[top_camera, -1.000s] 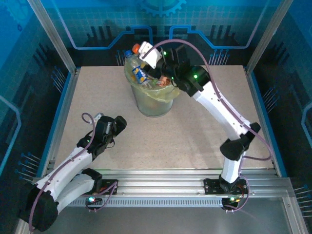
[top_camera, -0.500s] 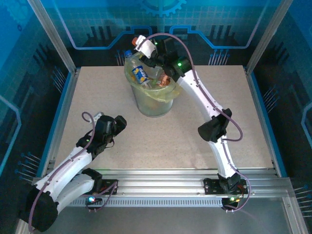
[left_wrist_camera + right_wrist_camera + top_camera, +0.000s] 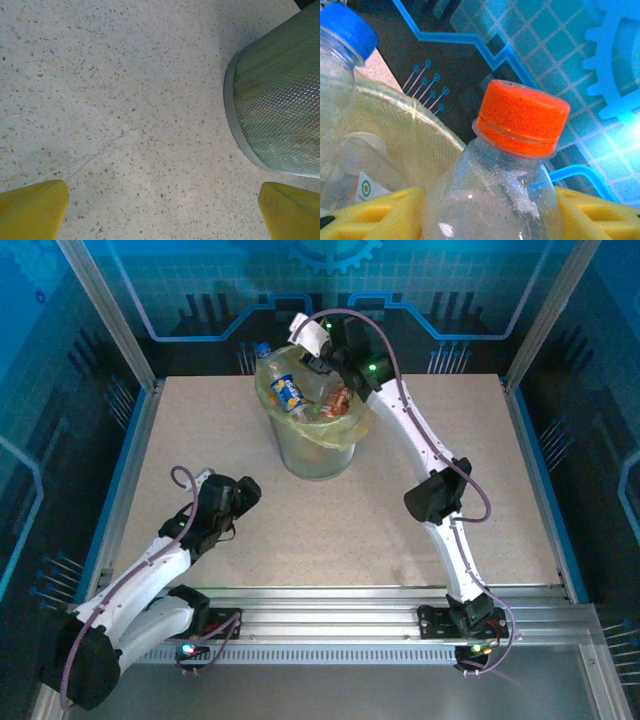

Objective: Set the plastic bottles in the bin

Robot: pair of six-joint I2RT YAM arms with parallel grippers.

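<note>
At the far rim of the bin (image 3: pixel 318 455), our right pincer (image 3: pixel 490 212) grips an orange-capped bottle (image 3: pixel 520 120) above the heaped plastic bottles (image 3: pixel 300 395); next, we judge, it must clear the rim and let go; our left pincer (image 3: pixel 162 210) hangs open over the surface (image 3: pixel 100 100).

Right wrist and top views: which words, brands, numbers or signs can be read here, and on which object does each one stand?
No text can be read as words.
White label in the bin: small green mark, too blurred to read.
Blue and orange label in the bin: too small to read.
Orange cap of the bottle in the right gripper: faint dark print on top, too slanted to read.
</note>
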